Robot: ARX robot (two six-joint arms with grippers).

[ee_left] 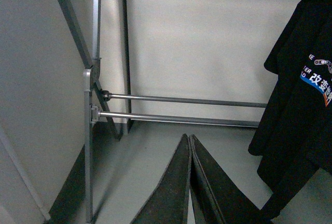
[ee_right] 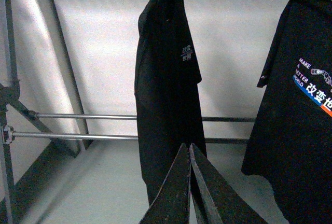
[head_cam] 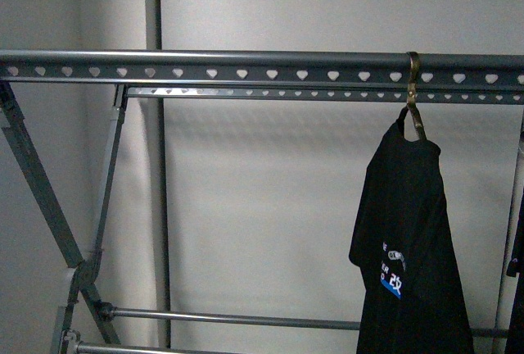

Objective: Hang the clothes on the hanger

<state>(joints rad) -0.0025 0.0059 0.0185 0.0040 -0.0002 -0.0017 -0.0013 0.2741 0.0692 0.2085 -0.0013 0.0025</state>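
The grey metal rack's top rail, punched with heart-shaped holes, runs across the front view. A black T-shirt with a white-and-blue print hangs from it at the right on a brass-coloured hook. Neither gripper shows in the front view. My left gripper is shut and empty, low before the rack's crossbars, with the printed T-shirt off to one side. My right gripper is shut and empty, just in front of a hanging black T-shirt with a small white print.
A second black T-shirt with blue-and-white print hangs on a wire hook beside it. A dark garment edge shows at the far right. Slanted rack legs stand at the left, and a plain wall is behind.
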